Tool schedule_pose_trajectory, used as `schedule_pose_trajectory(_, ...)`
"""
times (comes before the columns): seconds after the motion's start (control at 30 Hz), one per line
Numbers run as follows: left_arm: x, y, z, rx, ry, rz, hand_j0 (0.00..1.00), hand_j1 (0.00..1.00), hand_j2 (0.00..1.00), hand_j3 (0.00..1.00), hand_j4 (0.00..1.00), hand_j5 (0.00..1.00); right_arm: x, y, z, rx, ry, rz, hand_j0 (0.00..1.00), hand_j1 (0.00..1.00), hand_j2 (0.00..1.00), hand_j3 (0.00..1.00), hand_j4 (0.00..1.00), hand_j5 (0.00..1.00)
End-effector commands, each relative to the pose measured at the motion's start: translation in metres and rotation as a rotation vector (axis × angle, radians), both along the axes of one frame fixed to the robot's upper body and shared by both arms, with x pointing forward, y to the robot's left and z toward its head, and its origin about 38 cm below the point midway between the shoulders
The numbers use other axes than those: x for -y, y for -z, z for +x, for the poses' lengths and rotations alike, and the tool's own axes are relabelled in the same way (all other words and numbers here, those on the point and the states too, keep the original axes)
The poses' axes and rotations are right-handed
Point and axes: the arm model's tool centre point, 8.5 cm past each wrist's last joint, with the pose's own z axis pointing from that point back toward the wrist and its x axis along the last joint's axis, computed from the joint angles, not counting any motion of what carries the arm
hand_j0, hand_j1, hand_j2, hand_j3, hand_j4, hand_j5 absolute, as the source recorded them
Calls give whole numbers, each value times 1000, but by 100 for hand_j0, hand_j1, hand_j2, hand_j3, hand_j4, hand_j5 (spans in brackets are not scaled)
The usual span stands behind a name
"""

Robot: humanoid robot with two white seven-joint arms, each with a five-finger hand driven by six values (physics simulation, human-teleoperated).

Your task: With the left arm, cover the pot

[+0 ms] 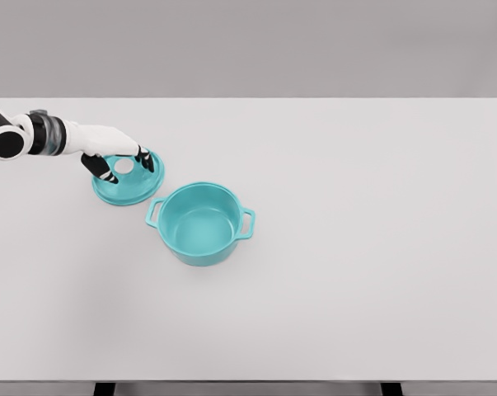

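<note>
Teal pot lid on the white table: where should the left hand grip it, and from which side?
Probably by the central knob, from above. The round teal lid lies flat beside the open teal pot, so the knob is its only raised part. The left hand is already over it.

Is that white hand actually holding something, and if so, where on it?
The left hand has its fingers around the knob of the teal lid, at its centre; a firm grip cannot be told. The pot is untouched.
</note>
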Motion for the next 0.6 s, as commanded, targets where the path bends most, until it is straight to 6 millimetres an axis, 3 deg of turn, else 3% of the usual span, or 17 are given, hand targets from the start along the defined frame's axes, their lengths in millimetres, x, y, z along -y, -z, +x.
schedule_pose_trajectory(0.0, -2, 1, 1, 5, -1, 18, 73, 73, 73, 73, 73, 73, 0, 0, 0, 0, 0, 0, 100, 100, 100, 100, 100, 100)
schedule_pose_trajectory(0.07, -2, 1, 1, 5, -4, 19, 67, 67, 67, 67, 67, 67, 0, 0, 0, 0, 0, 0, 100, 100, 100, 100, 100, 100)
schedule_pose_trajectory(0.57, -3, 0, 0, 6, 0, 20, 53, 53, 53, 53, 53, 53, 0, 0, 0, 0, 0, 0, 100, 100, 100, 100, 100, 100)
